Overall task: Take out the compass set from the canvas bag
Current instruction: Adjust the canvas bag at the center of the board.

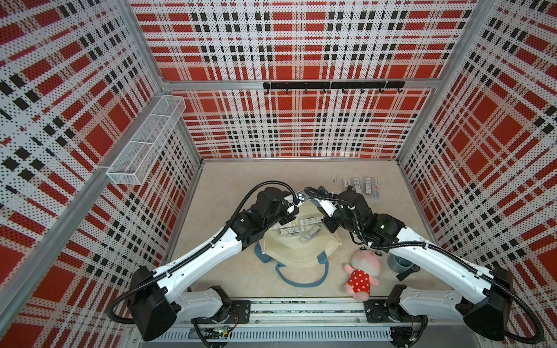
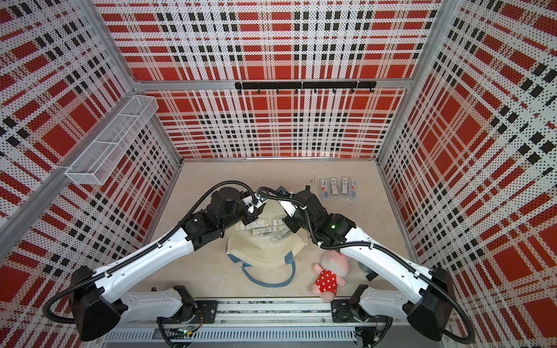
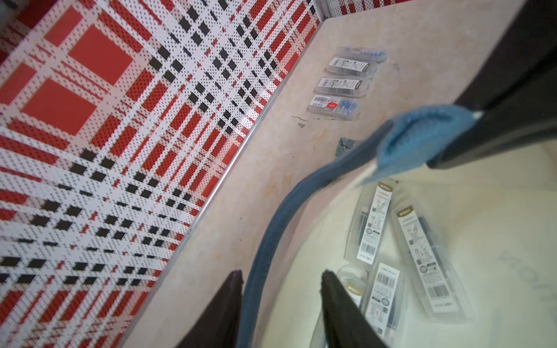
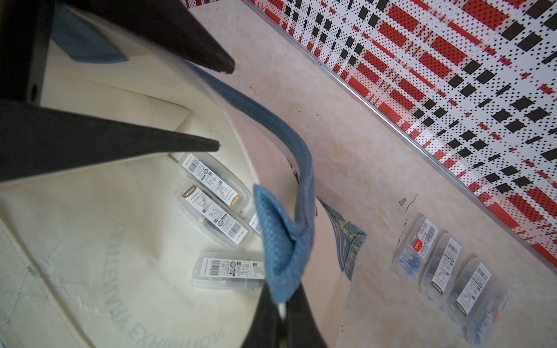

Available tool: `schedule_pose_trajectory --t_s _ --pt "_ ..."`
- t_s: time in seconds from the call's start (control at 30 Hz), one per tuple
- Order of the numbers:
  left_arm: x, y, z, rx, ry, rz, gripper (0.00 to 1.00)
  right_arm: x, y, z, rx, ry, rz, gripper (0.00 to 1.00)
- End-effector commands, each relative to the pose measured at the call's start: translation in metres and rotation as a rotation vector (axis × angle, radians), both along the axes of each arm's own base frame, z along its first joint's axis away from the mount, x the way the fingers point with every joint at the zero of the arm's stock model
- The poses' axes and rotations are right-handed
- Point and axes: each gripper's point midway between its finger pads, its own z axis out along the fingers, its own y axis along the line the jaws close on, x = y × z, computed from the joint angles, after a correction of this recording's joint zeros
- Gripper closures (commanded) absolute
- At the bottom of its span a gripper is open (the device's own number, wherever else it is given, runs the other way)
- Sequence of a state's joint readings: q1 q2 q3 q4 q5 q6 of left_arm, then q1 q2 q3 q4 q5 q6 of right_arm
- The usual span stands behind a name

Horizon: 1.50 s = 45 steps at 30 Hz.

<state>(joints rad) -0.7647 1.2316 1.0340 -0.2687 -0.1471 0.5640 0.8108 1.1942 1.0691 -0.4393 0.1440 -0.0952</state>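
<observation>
The cream canvas bag [image 1: 301,253] [image 2: 265,253] lies on the table with its mouth held wide. Several clear compass set cases [image 1: 291,231] [image 3: 373,229] [image 4: 214,208] rest inside on the lining. My right gripper [image 4: 281,304] is shut on a folded bit of the bag's blue strap [image 4: 283,256] at the far rim. My left gripper [image 3: 281,275] is open at the same rim. The strap [image 3: 271,229] runs between its fingers, close to one finger [image 3: 235,280]. The other finger [image 3: 330,280] hangs inside the bag above the cases.
Several more compass set cases [image 1: 361,185] [image 3: 340,84] [image 4: 446,271] lie in a row on the table at the back right. A pink plush toy [image 1: 361,274] and a grey-green cup sit at the front right. The bag's other handle [image 1: 301,278] loops toward the front.
</observation>
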Motion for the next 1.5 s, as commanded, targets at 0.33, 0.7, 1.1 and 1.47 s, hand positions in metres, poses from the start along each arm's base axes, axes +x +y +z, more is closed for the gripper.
schedule_pose_trajectory --t_s 0.33,0.7,1.1,1.47 --pt "0.015 0.014 0.055 -0.148 -0.116 0.097 1.00 -0.001 0.005 0.035 0.002 -0.131 0.155 0.71" --pt "0.020 0.008 0.072 -0.251 -0.119 0.065 1.00 -0.086 0.088 0.000 -0.049 -0.369 0.574 0.72" --pt "0.017 0.015 0.080 -0.299 -0.122 0.060 1.00 -0.051 0.043 -0.169 -0.401 -0.198 0.382 0.77" --pt "0.009 0.019 0.081 -0.352 -0.114 0.054 1.00 -0.005 0.024 -0.145 -0.210 -0.115 0.075 0.61"
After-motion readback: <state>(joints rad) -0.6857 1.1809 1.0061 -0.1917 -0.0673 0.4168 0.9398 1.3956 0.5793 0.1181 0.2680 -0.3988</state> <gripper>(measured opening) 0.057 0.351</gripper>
